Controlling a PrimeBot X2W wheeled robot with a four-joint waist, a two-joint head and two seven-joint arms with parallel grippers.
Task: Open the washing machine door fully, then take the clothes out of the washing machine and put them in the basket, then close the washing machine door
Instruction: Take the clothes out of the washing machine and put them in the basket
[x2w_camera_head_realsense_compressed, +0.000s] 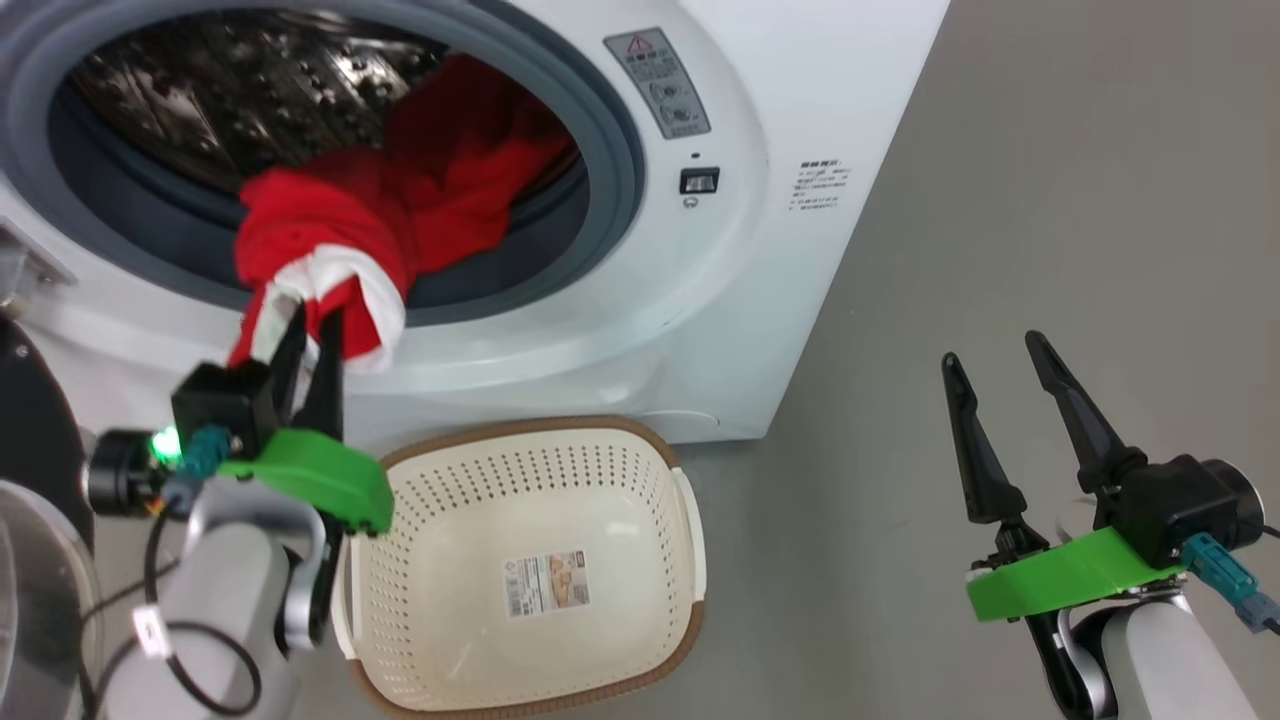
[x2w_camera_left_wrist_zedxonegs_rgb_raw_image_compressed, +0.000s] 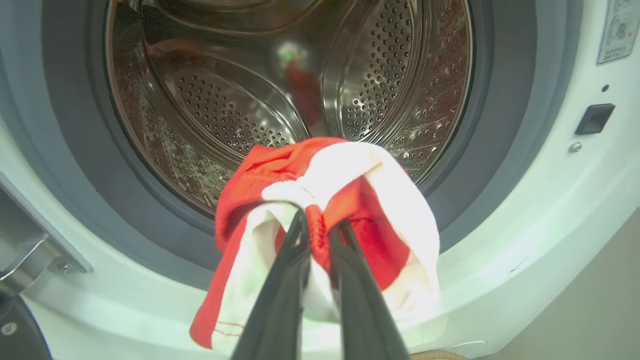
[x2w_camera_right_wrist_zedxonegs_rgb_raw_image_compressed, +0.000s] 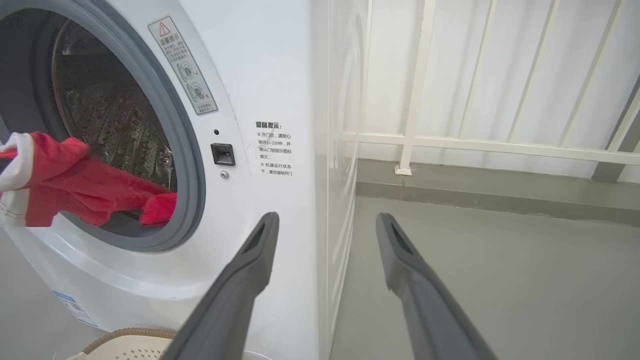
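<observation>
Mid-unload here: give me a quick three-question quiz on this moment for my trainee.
1. True or false: the left gripper is shut on the red garment.
2. The basket is: A) full of clothes; B) holding no clothes, on the floor before the washing machine; C) inside the drum.
3. Fill in: the right gripper stands ____, holding nothing.
Key: 1 true; 2 B; 3 open.

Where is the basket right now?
In the head view, the basket sits on the floor at bottom centre, just in front of the washing machine.
</observation>
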